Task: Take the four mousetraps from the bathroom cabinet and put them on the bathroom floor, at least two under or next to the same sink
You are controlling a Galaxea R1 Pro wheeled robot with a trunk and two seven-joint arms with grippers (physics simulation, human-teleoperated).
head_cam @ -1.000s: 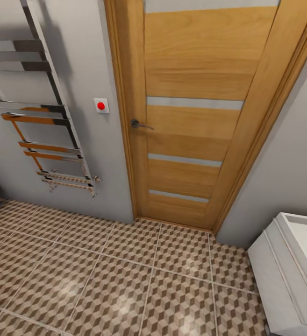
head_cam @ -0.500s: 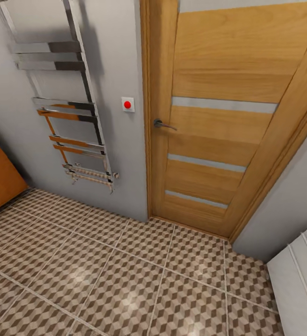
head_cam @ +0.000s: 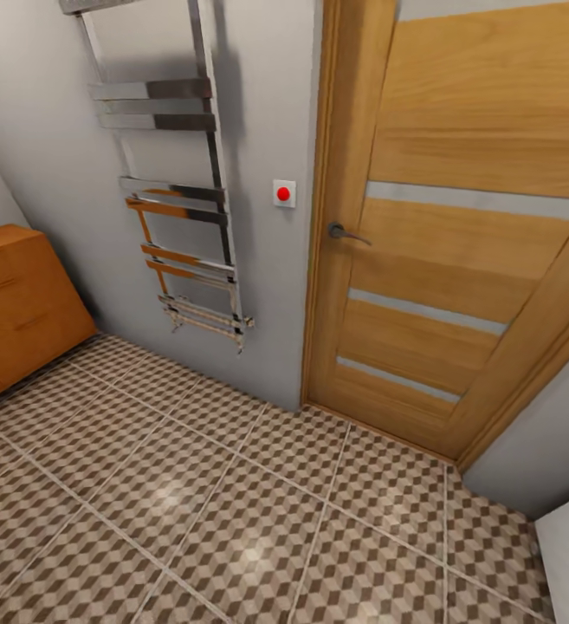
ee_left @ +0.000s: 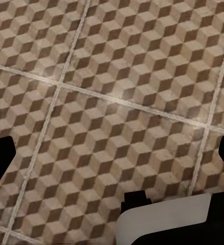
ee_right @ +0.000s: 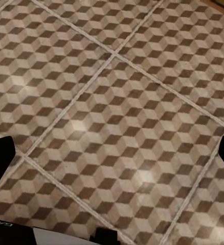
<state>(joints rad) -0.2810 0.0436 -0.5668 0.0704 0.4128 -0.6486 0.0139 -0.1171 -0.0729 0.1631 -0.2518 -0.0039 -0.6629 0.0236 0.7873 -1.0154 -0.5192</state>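
While the cabinet (head_cam: 20, 303) sits far left on the bathroom floor (head_cam: 232, 520), 1 mousetrap partly shows; all 4 apparently left to place. Left gripper (ee_left: 112, 163) and right gripper (ee_right: 112, 158) spread wide, holding nothing.

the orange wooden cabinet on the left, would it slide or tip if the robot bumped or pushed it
The cabinet probably would not tip: it looks low and wide, sitting flat on the tiled floor. It likely feels heavy and stiff, being a solid-looking wooden chest with drawers. The glossy tiles might let it slide a little under a firm push.
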